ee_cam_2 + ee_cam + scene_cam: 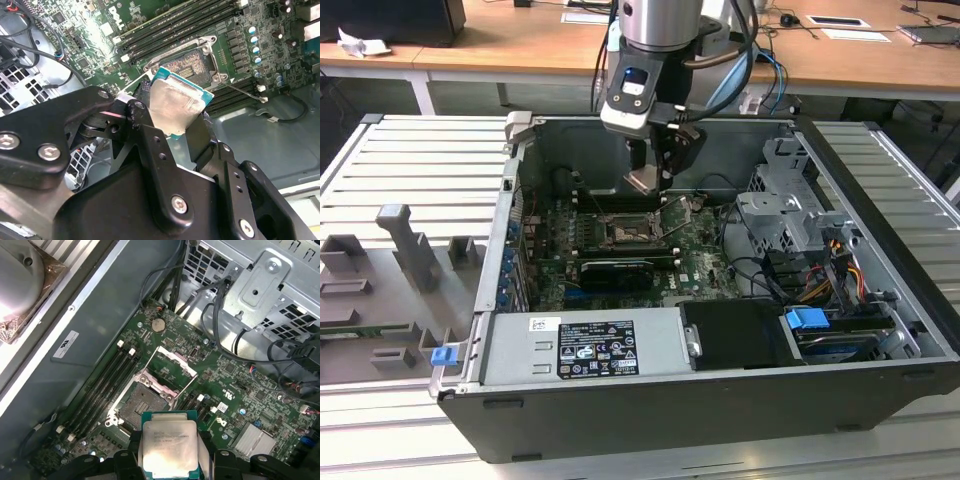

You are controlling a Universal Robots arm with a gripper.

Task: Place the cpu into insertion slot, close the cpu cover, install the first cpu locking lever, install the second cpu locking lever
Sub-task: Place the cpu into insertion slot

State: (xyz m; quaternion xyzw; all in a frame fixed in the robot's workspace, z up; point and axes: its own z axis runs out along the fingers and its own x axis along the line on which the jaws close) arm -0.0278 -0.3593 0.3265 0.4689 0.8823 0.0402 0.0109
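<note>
Open case (620, 425) on slatted table (420, 150), board (705, 262) flat on case floor, insertion slot (625, 232) mid-board, cpu (642, 182) clamped in gripper (650, 178) above slot, not touching, power supply (585, 345) along near wall, drive cage (790, 215) at the exterior view's right.

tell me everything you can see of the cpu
The cpu is a small, flat square chip. It has a pale silver metal face with faint print and a thin teal-green border around it. The gripper is shut on it, clamping two opposite edges. It hangs inside the computer case above the green board, close to the open insertion slot but apart from it and not seated. Nothing but the gripper touches it.
</note>
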